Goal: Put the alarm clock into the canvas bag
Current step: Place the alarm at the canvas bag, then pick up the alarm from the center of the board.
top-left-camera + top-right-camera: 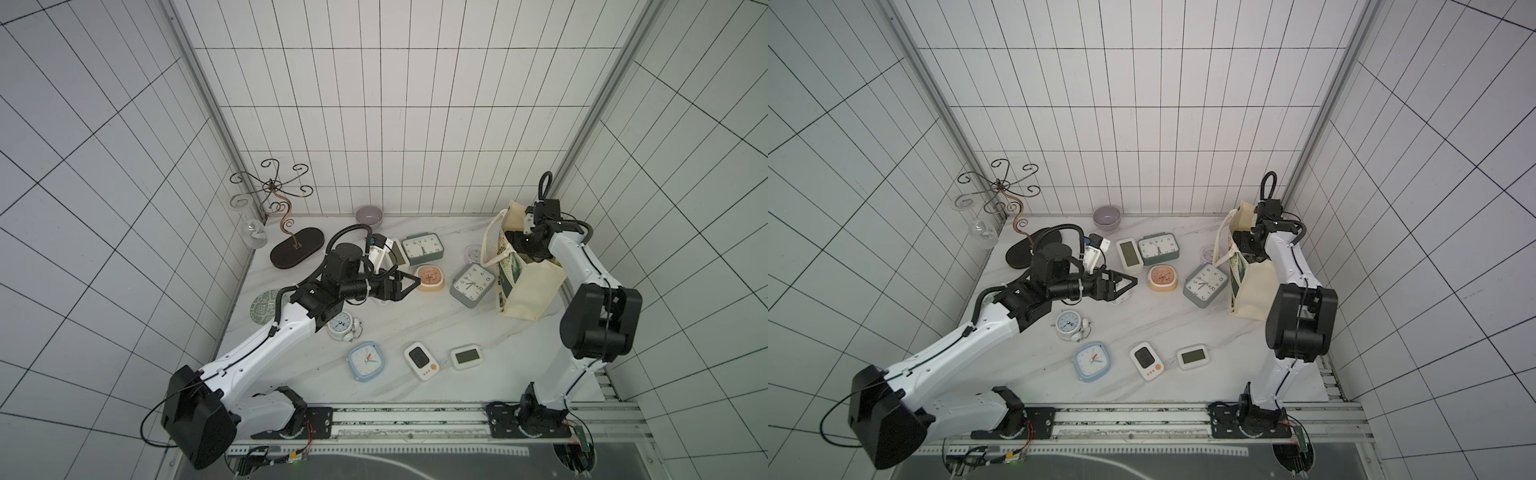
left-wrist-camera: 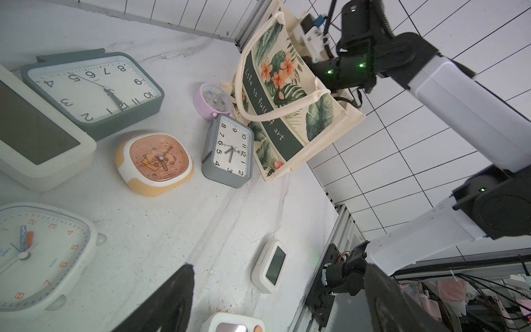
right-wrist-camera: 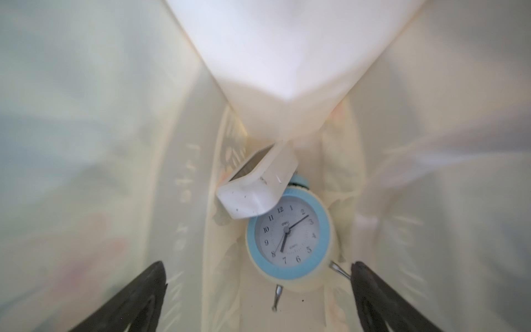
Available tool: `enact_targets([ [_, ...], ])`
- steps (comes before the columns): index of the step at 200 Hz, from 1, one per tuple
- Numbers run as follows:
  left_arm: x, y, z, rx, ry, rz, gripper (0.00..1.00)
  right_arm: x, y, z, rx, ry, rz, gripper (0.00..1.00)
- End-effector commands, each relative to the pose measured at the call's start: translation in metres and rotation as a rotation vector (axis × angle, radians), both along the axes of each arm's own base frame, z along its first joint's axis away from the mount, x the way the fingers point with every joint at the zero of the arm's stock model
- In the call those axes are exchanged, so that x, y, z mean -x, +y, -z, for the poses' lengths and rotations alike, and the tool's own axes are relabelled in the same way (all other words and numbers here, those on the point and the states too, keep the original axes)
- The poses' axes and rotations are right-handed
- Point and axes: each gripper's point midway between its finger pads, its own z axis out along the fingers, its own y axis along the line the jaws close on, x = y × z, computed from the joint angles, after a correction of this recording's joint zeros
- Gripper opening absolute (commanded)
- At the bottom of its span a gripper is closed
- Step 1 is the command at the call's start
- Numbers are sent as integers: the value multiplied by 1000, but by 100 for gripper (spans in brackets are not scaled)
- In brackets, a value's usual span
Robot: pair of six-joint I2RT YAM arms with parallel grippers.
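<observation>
Both left fingers (image 2: 169, 301) and right fingers (image 3: 373, 293) gape empty; alarm clock (image 3: 287, 238) seemingly loose in canvas bag (image 1: 534, 291).

Stock: seven dial clocks (image 1: 422, 248) and three white digital clocks (image 1: 466, 356) on the counter (image 1: 415, 316) around the left tool (image 1: 415, 283). Beneath the right tool (image 3: 257, 263), in the canvas bag (image 1: 532, 286): one blue dial clock (image 3: 287, 235), one white digital clock (image 3: 257, 186). One bowl (image 1: 369, 216), one patterned plate (image 1: 264, 309), one wire stand (image 1: 297, 248), one glass (image 1: 252, 235).
</observation>
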Motion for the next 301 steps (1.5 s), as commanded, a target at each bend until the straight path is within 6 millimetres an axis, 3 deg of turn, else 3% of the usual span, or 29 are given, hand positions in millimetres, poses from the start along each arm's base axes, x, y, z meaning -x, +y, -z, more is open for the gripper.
enact_targets([
  [1,-6,14,-4,6,-3,-61,91,6,5,-112,28,-266,20,100],
  [27,-7,31,-5,7,-2,-105,91,24,44,-170,40,-425,-80,100],
  [53,-9,52,11,-37,21,-149,91,39,127,-195,-15,-531,-384,99],
  [79,-13,78,38,-75,87,-203,91,62,217,-178,-102,-540,-724,98],
  [110,-13,108,67,-124,152,-267,91,76,277,-133,-146,-467,-913,98],
  [153,-16,132,99,-180,229,-327,91,75,328,-58,-222,-266,-939,100],
  [183,-33,133,103,-139,254,-371,90,75,349,-5,-416,-112,-842,98],
  [218,-58,124,111,-86,329,-402,81,79,374,31,-664,-22,-778,85],
  [258,-86,122,149,-103,374,-484,76,79,372,62,-764,48,-677,79],
  [301,-111,121,169,-126,330,-526,75,81,378,82,-868,102,-637,78],
])
